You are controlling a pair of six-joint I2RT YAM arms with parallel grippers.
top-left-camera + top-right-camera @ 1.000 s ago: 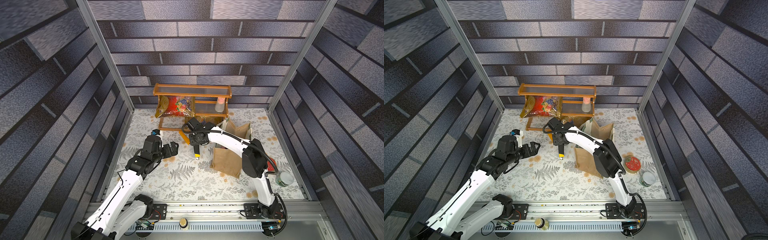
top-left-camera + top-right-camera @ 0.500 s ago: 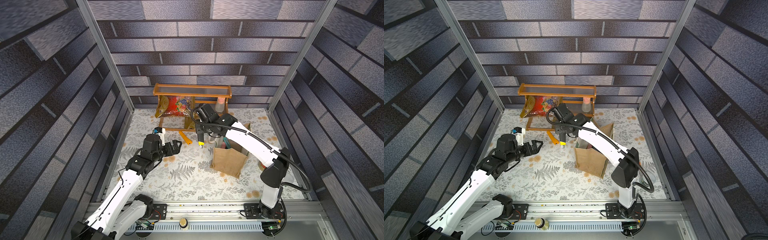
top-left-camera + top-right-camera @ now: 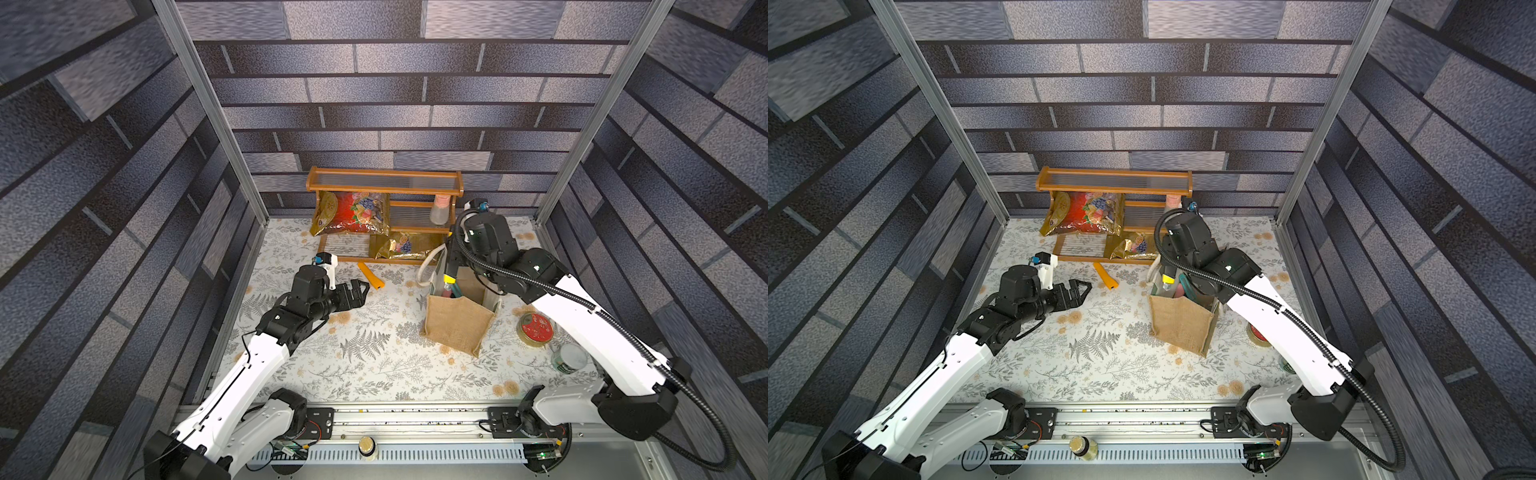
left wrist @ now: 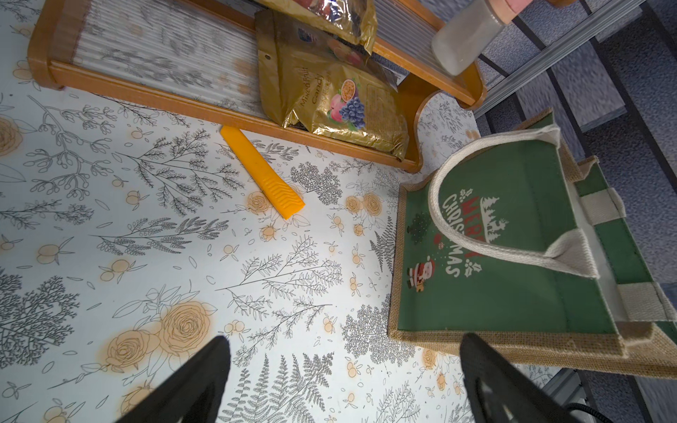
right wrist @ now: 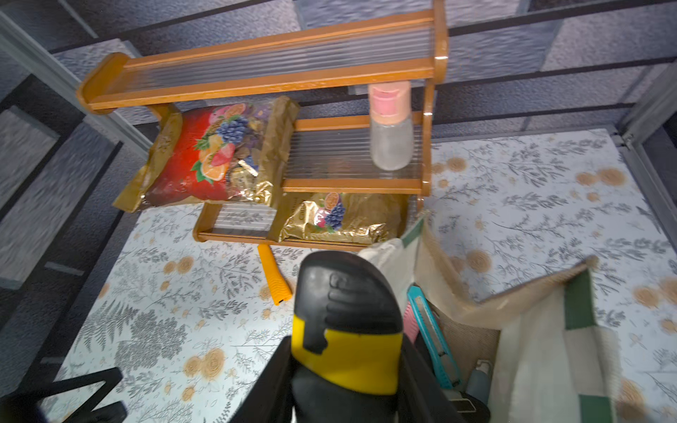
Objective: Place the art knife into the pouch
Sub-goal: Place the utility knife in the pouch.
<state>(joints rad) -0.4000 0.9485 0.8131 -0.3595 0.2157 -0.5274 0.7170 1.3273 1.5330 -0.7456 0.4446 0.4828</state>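
Right gripper (image 5: pixel 346 381) clamps art knife (image 5: pixel 344 311) over pouch (image 3: pixel 457 324) — teal cutter (image 5: pixel 432 337) inside

**Arms and end effectors: pose, state**

Left arm (image 3: pixel 257 365): extended forward and low, wrist bent. The left end effector (image 3: pixel 360 291) points roughly level, jaws spread wide with nothing between them.

Right arm (image 3: pixel 590 332): stretched forward and inward, wrist turned downward. The right end effector (image 5: pixel 346 351) points down, jaws partly closed and clamped on the black-and-yellow art knife (image 5: pixel 344 293).
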